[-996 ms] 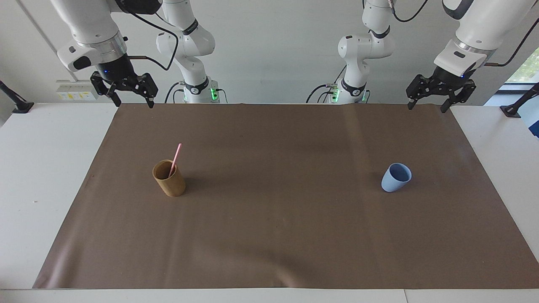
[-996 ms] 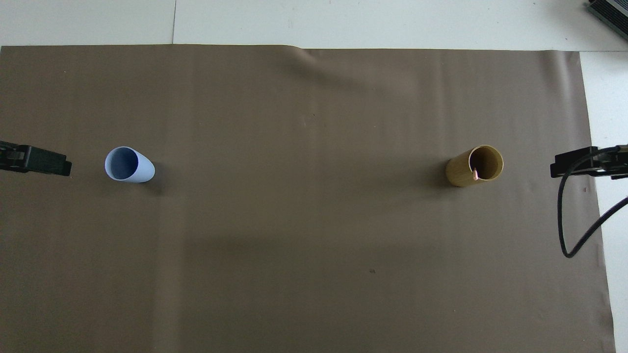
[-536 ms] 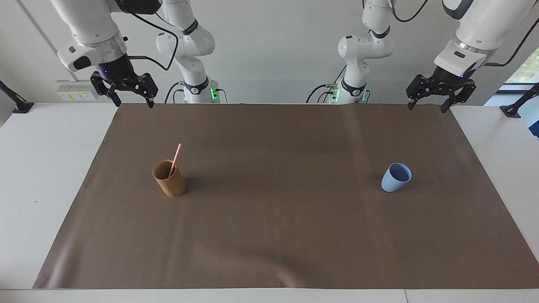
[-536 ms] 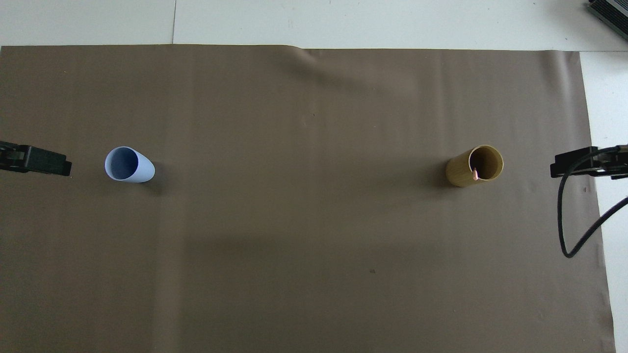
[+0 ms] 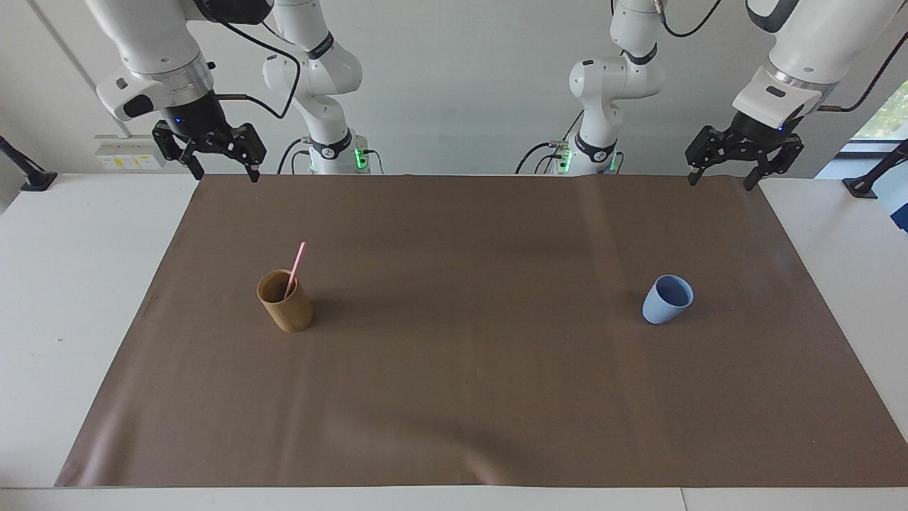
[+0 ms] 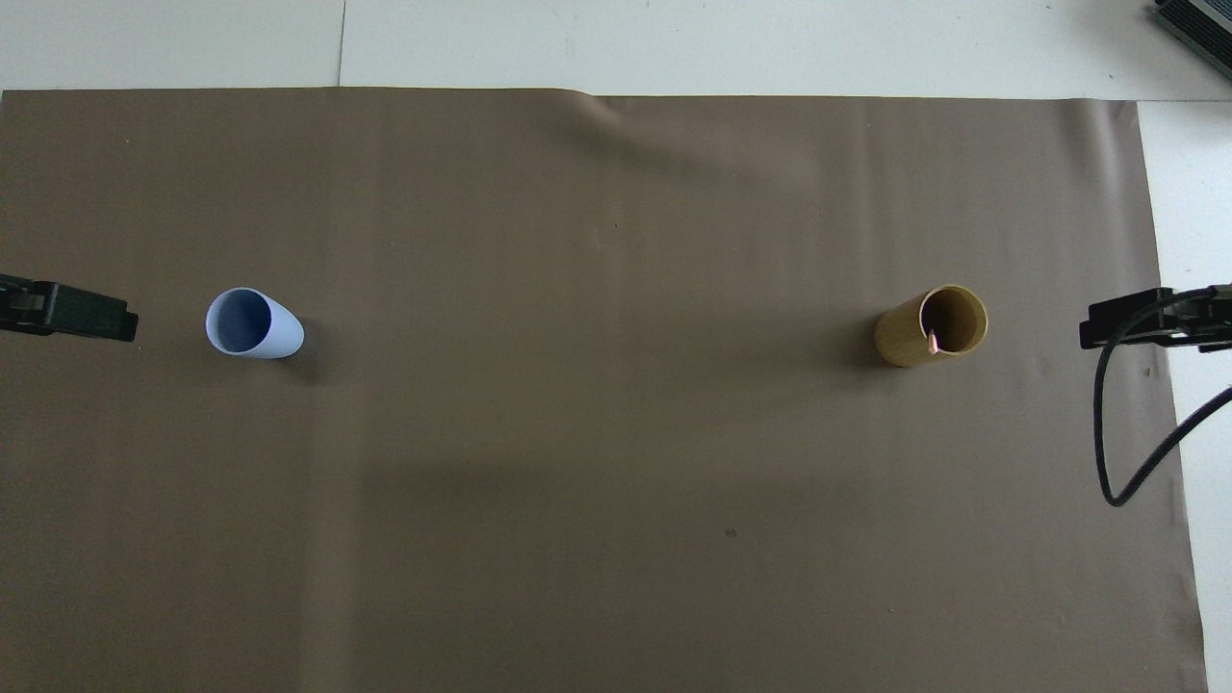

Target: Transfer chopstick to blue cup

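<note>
Change since a second ago: next to nothing is seen to move; both cups and the chopstick stand where they were, and the left pincer is found shifted only a hair.
Chopstick: stood in the brown cup, leaning, its pink tip poking out above the rim, toward the right arm's end of the counter.
Blue cup: upright on the brown mat, toward the left arm's end, well apart from the brown cup.
Right pincer: released, fingers spread, nothing gripped; held in the air over the middle of the mat's right edge. In the facing view the chopstick is found at about 5 o'clock from it, well apart.
Left pincer: released too, empty, hung over the middle of the mat's left edge; the blue cup is seen at roughly 7 o'clock from it, well apart.
</note>
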